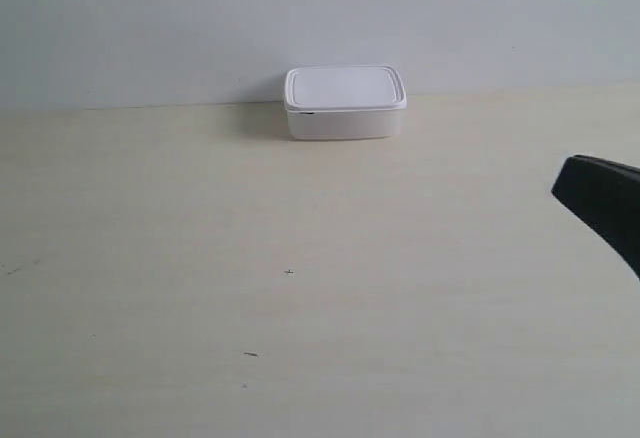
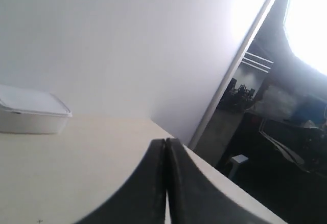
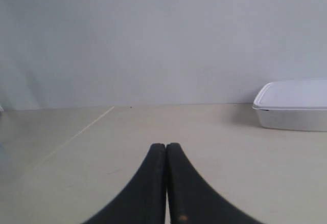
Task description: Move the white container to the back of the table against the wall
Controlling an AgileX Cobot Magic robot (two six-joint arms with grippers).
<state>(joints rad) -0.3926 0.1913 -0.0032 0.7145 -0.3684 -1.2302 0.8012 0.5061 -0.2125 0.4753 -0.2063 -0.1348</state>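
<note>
The white container [image 1: 345, 102] stands with its lid on at the back of the table [image 1: 300, 308], its rear side at the foot of the wall [image 1: 300, 18]. It also shows in the left wrist view as the white container [image 2: 31, 115] and in the right wrist view as the white container [image 3: 293, 111], far from both grippers. My left gripper [image 2: 166, 141] is shut and holds nothing. My right gripper [image 3: 166, 146] is shut too, also with nothing in it. A black gripper part [image 1: 600, 203] of the arm at the exterior view's right pokes in over the table, well apart from the container.
In the left wrist view the table edge [image 2: 225, 180] drops off to a dark room beyond the wall's end. A thin seam line [image 3: 76, 134] crosses the tabletop in the right wrist view. A few tiny dark specks [image 1: 250, 354] mark the surface.
</note>
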